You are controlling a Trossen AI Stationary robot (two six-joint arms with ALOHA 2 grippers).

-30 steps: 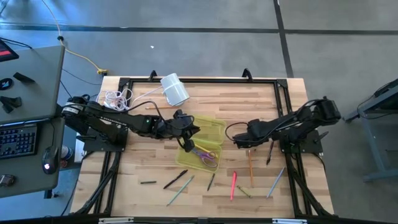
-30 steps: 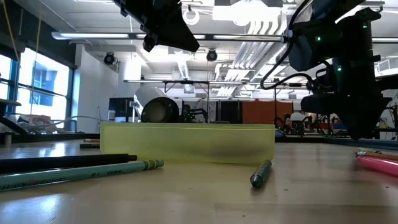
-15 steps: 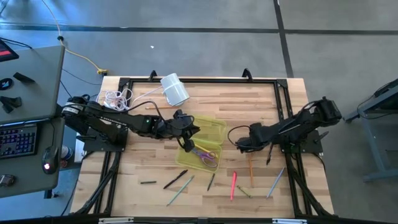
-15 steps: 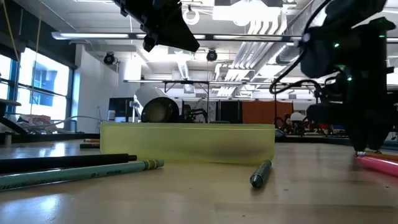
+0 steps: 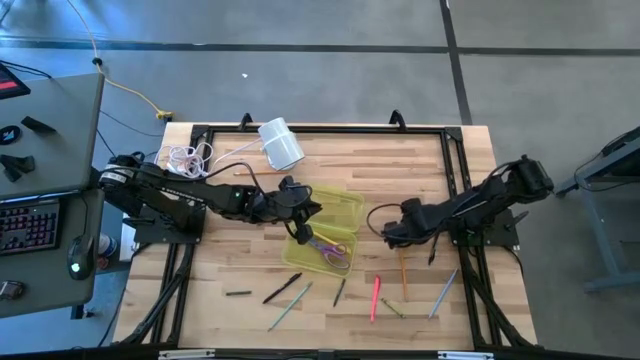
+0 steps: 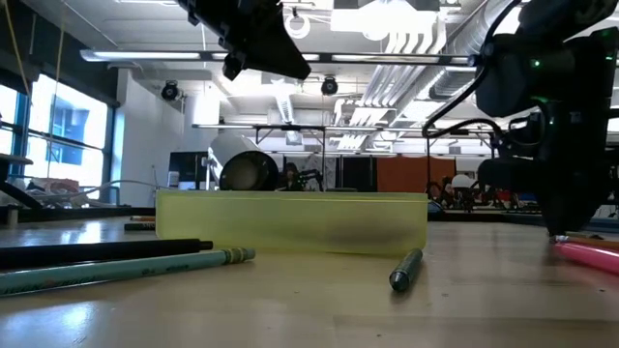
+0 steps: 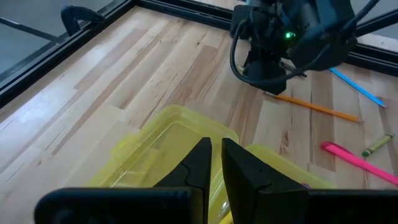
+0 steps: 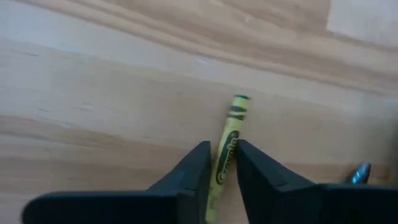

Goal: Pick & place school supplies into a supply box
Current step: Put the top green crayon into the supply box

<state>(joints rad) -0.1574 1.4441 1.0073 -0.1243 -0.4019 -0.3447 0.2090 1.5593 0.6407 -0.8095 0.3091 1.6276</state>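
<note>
The translucent yellow-green supply box (image 5: 325, 225) lies open mid-table, with the purple-and-teal scissors (image 5: 335, 252) inside it. My left gripper (image 5: 305, 212) hovers shut above the box's far left part; the left wrist view shows the box (image 7: 168, 146) below its fingers. My right gripper (image 5: 393, 232) is low over the table right of the box, by the far end of the orange pencil (image 5: 403, 270). In the right wrist view it is closing on a yellow crayon (image 8: 235, 115). The pink pen (image 5: 375, 297) and blue pen (image 5: 443, 292) lie flat nearer the near edge. My right gripper is about to pinch the yellow crayon between its two fingers (image 8: 193, 168), which lie along its length. The crayon's one end (image 8: 240, 99) sticks out past the fingertips. Whether that end rests on the wooden table, I cannot tell.
A white cylinder (image 5: 280, 143) and a coiled white cord (image 5: 188, 157) sit near the far left corner. Black and green pens (image 5: 282, 288) and a small green crayon (image 6: 406, 269) lie near the near edge. A dark frame borders the table.
My right gripper has come down toward the table by the orange pencil's far end. The left arm has kept still over the box.
</note>
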